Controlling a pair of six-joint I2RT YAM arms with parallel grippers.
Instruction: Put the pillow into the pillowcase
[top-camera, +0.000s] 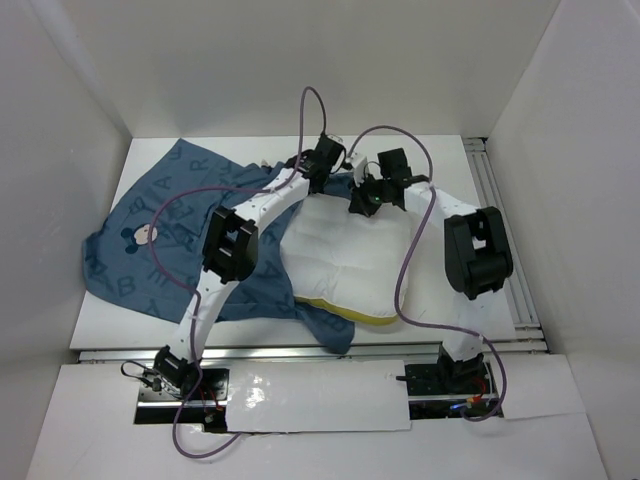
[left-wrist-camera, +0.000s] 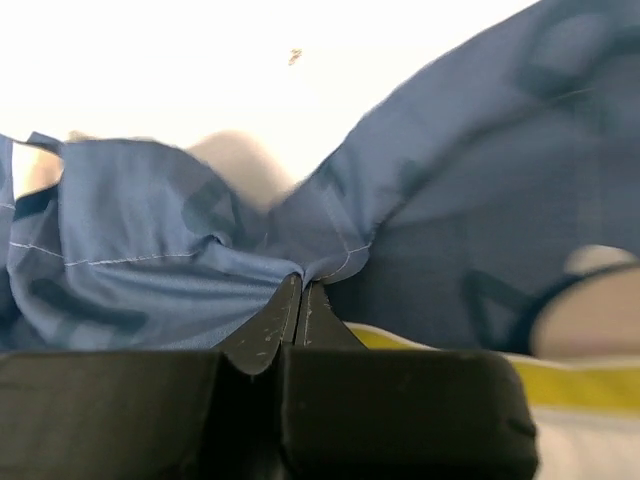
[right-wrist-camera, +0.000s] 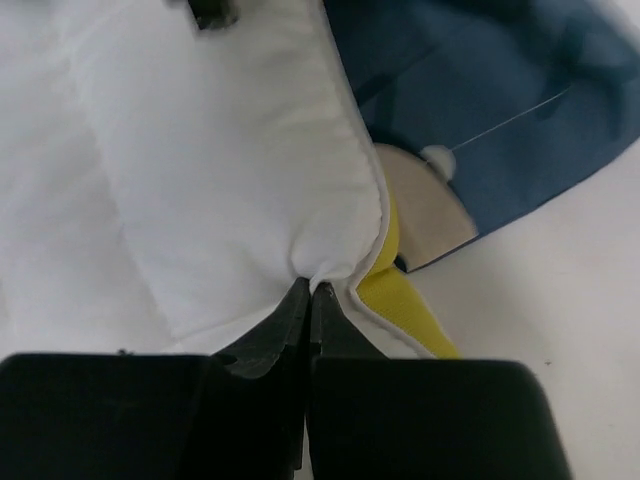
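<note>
At the far side, the left gripper (left-wrist-camera: 300, 290) pinches the pillowcase (left-wrist-camera: 150, 250) edge and the right gripper (right-wrist-camera: 308, 295) pinches the pillow (right-wrist-camera: 180, 170) seam. Either thin grip may slip when pulled.

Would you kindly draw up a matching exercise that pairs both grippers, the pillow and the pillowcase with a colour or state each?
Column one:
1 left gripper
2 right gripper
3 pillow
4 pillowcase

Column two:
A shut on a white seam
B blue, printed with letters
C white with a yellow band
D shut on blue cloth

Pairs: 1-D, 2-A, 3-C, 4-B
</note>
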